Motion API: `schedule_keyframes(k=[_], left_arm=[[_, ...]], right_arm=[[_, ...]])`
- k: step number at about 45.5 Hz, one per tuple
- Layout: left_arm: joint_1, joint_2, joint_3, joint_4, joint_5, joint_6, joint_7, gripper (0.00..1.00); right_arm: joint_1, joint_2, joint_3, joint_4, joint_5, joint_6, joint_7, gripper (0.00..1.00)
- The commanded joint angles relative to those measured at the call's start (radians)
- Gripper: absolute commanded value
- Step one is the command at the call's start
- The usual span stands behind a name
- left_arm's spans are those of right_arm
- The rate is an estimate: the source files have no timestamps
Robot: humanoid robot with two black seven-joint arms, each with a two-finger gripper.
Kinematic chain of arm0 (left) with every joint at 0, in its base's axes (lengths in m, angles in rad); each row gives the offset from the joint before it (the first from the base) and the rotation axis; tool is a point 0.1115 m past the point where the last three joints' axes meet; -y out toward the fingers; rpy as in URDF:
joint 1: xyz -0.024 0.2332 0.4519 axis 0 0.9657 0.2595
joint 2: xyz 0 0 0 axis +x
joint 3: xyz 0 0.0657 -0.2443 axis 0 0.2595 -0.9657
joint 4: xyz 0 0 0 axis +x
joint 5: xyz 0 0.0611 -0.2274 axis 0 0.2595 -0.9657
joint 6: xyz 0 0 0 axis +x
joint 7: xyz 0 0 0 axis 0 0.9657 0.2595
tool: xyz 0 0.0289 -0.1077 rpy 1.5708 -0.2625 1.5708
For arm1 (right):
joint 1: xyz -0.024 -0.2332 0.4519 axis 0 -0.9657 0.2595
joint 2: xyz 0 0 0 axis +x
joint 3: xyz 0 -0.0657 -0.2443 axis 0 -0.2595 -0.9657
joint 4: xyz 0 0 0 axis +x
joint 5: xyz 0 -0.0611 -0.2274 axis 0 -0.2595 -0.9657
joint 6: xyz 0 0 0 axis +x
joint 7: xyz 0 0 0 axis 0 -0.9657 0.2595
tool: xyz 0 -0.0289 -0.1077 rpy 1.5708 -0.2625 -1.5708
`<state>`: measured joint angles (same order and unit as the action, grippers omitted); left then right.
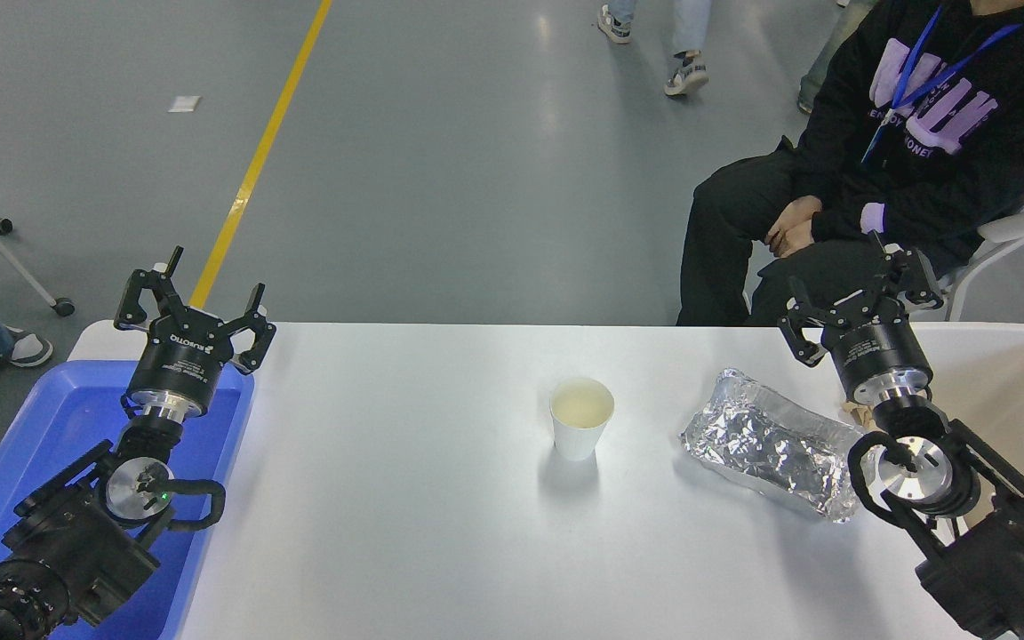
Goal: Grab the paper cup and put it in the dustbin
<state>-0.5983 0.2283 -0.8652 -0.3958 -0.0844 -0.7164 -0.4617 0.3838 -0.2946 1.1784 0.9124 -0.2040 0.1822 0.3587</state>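
A small white paper cup [580, 420] with a pale yellowish inside stands upright near the middle of the white table [405, 533]. The cream-white dustbin [1023, 378] sits at the table's right end, partly behind my right arm. My right gripper [859, 298] is open and empty, raised at the table's far right edge, well to the right of the cup and beyond the foil tray. My left gripper [192, 307] is open and empty, parked over the blue tray at the left.
A crumpled silver foil tray [770, 444] lies between the cup and my right arm. A blue plastic tray [50, 427] sits at the table's left end. A person in black sits on a chair behind the far right edge [832, 222]. A bit of brown paper [854, 412] peeks out by the right wrist.
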Motion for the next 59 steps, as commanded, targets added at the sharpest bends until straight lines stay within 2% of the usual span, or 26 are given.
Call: schedule_keyframes(k=[1,29,39,44,52,59], left_arm=[[0.000,-0.001,0.000,0.000,0.000,0.000,0.000,0.98],[0.000,-0.001,0.000,0.000,0.000,0.002,0.000,0.98],[0.000,0.000,0.000,0.000,0.000,0.002,0.000,0.98],[0.000,-0.001,0.000,0.000,0.000,0.002,0.000,0.98],[0.000,0.000,0.000,0.000,0.000,0.002,0.000,0.98],[0.000,-0.001,0.000,0.002,0.000,0.002,0.000,0.98]], right_arm=[[0.003,-0.001,0.000,0.002,0.000,-0.003,0.000,1.00],[0.007,-0.003,0.000,-0.012,0.000,-0.006,0.000,1.00],[0.024,-0.011,-0.011,-0.013,-0.002,-0.007,-0.015,1.00],[0.044,-0.083,-0.083,0.008,0.005,-0.012,-0.029,1.00],[0.170,-0.219,-0.374,0.011,0.014,-0.102,-0.047,1.00],[0.340,-0.369,-0.748,0.049,0.127,-0.122,-0.046,1.00]])
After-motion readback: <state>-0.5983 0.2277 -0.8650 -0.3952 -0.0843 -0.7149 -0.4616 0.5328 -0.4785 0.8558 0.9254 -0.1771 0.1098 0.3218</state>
